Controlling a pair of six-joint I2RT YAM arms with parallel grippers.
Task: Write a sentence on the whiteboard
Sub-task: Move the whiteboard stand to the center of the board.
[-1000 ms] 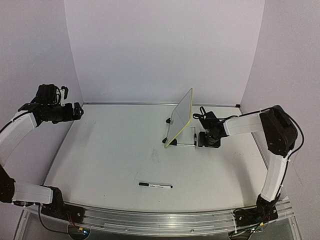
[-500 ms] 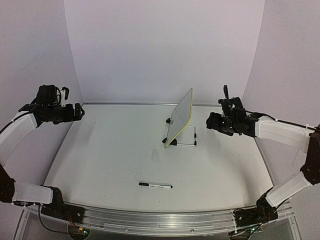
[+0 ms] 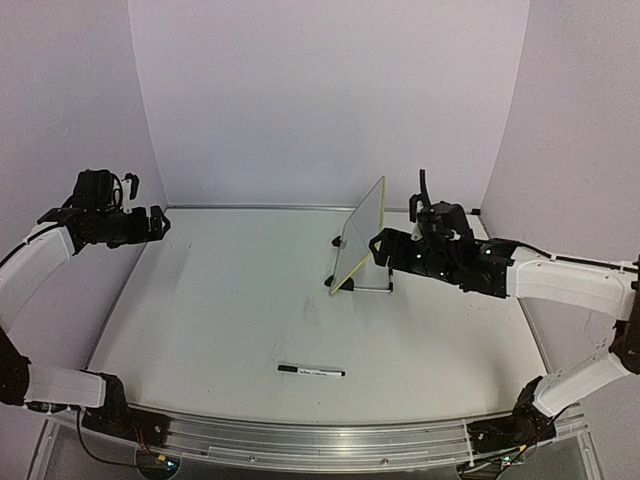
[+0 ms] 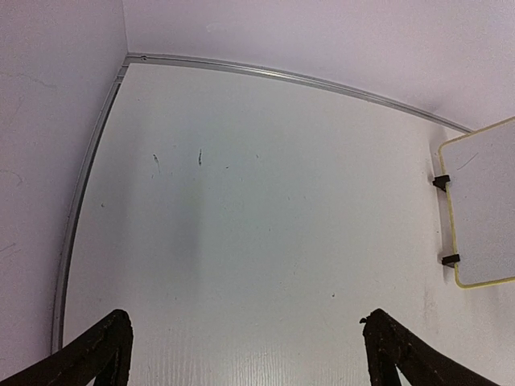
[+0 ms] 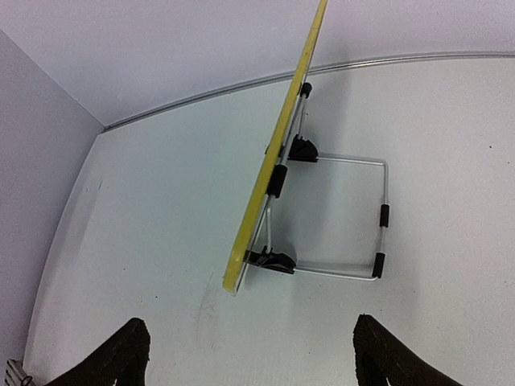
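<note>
Lifted right arm (image 3: 560,281) from behind whiteboard (image 3: 365,230), with left and right jaws apart, empty. Judged writing unstarted; needed marker (image 3: 311,371) from tabletop's (image 3: 230,300) front edge.

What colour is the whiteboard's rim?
Pale yellow; the whiteboard rim shows best in the right wrist view.

- Whiteboard (image 4: 487,211): smooth white face with a faint sheen; the pale yellow rim looks like plastic.
- Stand (image 5: 342,159): thin bright metal wire, fitted with matt black sleeves and clips.
- Table (image 3: 220,300): matt white top, lightly scuffed, with a few faint dark marks.
- Edge strip (image 4: 282,75): silver metal with a dull sheen.
</note>
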